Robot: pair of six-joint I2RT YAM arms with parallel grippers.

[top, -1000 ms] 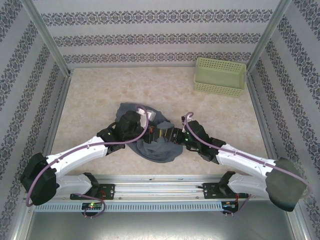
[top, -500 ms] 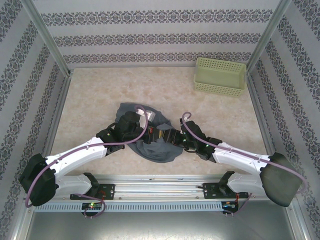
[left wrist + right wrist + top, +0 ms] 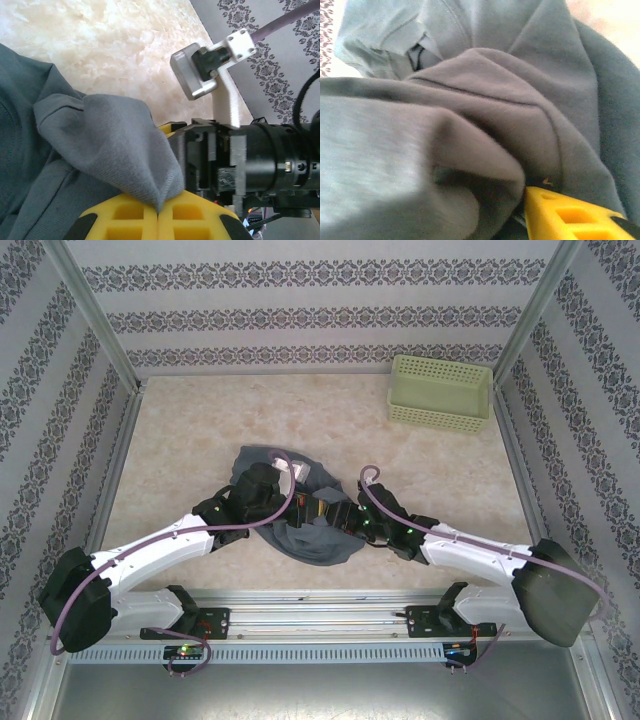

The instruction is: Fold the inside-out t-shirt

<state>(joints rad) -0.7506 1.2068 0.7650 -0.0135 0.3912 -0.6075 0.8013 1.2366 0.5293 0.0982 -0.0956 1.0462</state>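
My left end effector (image 3: 159,212) clamped a fold of the inside-out t-shirt (image 3: 100,135); I could not tell the right end effector's (image 3: 325,510) state. Opposed pulling risked slipping that pinch.

There is one slate-grey t-shirt (image 3: 312,538) (crumpled in a heap). One pale green basket (image 3: 440,392) sits beyond and right of the t-shirt. Two arms flank it: left arm (image 3: 165,543), right arm (image 3: 480,558).

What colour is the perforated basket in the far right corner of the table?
Pale yellow-green. The basket shows best in the top external view.
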